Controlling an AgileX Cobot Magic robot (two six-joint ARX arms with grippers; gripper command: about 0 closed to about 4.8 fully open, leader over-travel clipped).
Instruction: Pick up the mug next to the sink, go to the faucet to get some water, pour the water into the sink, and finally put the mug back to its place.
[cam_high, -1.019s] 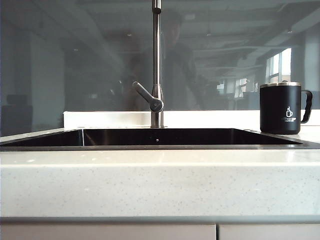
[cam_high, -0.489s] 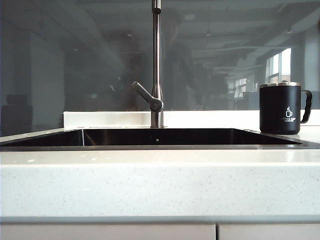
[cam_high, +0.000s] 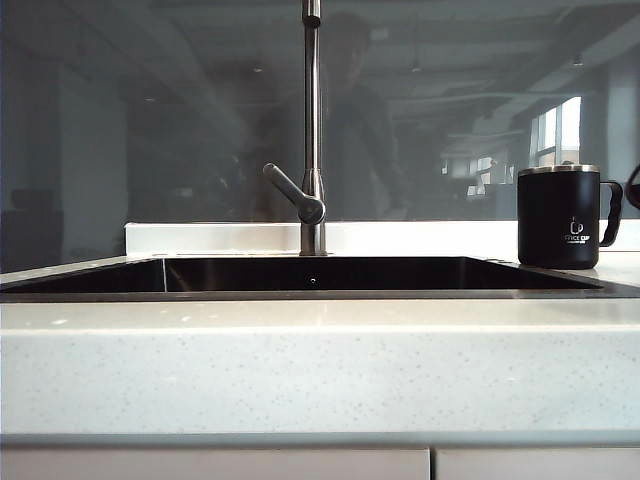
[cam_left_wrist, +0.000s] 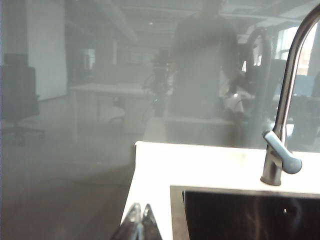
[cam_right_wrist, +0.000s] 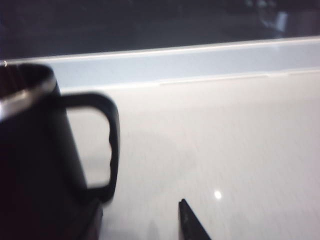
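The black mug (cam_high: 558, 215) with a steel rim stands upright on the counter to the right of the sink (cam_high: 300, 294), with its handle pointing right. The tall steel faucet (cam_high: 313, 120) rises behind the sink's middle, and no water runs. In the right wrist view the mug (cam_right_wrist: 30, 170) is close, with its handle (cam_right_wrist: 112, 145) towards my right gripper (cam_right_wrist: 142, 220). That gripper is open, with bare counter between its fingers. My left gripper (cam_left_wrist: 140, 215) is shut and empty over the counter beside the sink (cam_left_wrist: 240, 215), and the faucet (cam_left_wrist: 285, 100) is further off.
The pale speckled counter (cam_high: 300, 370) runs across the front, with a low white ledge (cam_high: 220, 238) behind the sink. A dark glass wall (cam_high: 150, 130) stands right behind that ledge. A dark shape (cam_high: 634, 192) shows at the exterior view's right edge, beside the mug handle.
The mug, sink and faucet stand as before, though the view has drifted slightly. A dark shape has come in at the right edge, next to the mug handle.
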